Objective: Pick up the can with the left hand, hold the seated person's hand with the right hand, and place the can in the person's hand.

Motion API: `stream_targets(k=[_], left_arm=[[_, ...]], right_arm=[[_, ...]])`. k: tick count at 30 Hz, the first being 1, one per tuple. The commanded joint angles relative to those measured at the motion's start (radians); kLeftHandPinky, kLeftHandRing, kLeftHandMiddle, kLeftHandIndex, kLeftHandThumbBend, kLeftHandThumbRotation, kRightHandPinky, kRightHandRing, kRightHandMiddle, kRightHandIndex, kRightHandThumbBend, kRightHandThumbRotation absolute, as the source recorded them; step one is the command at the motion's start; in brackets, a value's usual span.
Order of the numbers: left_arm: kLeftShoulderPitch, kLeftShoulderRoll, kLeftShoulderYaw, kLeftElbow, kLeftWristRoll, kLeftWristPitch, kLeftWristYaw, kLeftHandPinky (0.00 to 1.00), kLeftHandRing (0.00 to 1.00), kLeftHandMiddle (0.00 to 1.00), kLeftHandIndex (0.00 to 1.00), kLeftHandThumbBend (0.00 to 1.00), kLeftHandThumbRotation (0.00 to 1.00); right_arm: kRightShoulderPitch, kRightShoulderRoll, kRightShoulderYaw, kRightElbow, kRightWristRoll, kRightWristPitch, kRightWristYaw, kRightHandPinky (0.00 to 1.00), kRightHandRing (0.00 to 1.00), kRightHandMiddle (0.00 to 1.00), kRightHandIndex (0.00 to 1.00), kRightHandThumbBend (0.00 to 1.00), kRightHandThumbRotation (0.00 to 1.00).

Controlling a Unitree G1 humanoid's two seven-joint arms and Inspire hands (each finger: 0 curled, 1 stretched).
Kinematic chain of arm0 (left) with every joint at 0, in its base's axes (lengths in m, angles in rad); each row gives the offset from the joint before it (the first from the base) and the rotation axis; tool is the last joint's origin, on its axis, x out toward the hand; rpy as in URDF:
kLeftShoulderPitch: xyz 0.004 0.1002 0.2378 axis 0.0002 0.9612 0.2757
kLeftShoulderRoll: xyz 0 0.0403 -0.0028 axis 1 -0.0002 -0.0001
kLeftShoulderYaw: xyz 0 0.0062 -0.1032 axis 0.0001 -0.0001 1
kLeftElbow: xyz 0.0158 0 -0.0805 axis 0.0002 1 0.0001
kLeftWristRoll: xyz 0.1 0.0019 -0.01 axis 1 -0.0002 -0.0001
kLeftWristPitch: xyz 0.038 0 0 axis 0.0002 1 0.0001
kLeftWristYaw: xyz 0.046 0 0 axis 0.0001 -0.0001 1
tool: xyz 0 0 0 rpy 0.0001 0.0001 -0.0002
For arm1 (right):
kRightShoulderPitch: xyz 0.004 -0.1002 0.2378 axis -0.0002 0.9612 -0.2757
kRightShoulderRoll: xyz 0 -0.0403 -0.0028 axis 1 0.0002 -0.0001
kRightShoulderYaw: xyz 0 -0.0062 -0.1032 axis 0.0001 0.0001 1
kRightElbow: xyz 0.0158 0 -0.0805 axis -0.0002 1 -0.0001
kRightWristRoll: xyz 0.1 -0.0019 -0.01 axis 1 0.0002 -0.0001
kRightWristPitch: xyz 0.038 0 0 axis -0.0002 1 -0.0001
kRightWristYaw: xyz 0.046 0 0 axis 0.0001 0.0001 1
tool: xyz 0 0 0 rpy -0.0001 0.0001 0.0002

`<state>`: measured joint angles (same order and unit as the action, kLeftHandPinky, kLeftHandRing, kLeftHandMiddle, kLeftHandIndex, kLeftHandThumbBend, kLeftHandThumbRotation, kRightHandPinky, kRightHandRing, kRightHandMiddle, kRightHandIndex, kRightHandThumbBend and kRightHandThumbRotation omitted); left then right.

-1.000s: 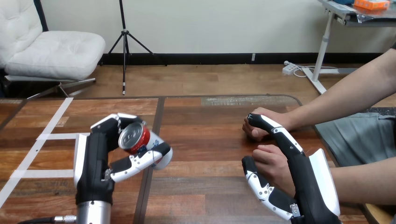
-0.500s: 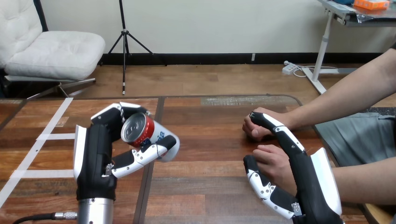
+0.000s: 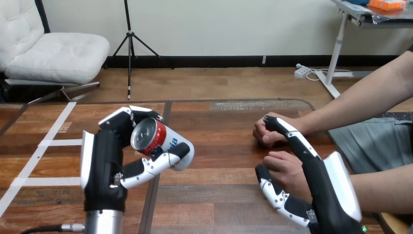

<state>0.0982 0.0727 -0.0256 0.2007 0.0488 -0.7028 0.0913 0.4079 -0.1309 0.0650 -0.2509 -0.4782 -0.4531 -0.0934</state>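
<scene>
Head view: left hand curled round can. Can tilted, clear of surface, well apart from person. Right hand curved in an open C, straddling person's nearer hand, with no clear clasp.

Risks:
- Nearer hand and farther hand both fisted (no palm for can).
- Tilted can may slip in transit.
- Loose right hand lets target shift.

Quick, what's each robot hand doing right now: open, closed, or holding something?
Left hand: closed round the can.
Right hand: open, over the person's nearer hand; not yet holding it.
</scene>
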Motion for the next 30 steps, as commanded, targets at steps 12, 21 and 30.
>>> stream_targets(k=[12, 21, 30], left_arm=[[-0.023, -0.037, 0.000, -0.042, -0.014, -0.034, -0.030, 0.41, 0.41, 0.43, 0.45, 0.77, 0.01], [-0.027, -0.050, -0.001, -0.028, -0.029, -0.046, -0.053, 0.41, 0.41, 0.43, 0.45, 0.77, 0.01], [-0.032, -0.062, 0.003, -0.015, -0.017, -0.062, -0.058, 0.40, 0.41, 0.43, 0.45, 0.77, 0.01]], right_arm=[[-0.058, -0.161, -0.105, -0.228, -0.231, 0.143, 0.104, 0.98, 0.95, 0.94, 0.90, 0.70, 0.03], [-0.061, -0.214, -0.151, -0.292, -0.291, 0.216, 0.149, 0.99, 0.93, 0.91, 0.87, 0.86, 0.00], [-0.076, -0.274, -0.188, -0.358, -0.332, 0.305, 0.266, 0.99, 0.94, 0.91, 0.86, 0.92, 0.00]])
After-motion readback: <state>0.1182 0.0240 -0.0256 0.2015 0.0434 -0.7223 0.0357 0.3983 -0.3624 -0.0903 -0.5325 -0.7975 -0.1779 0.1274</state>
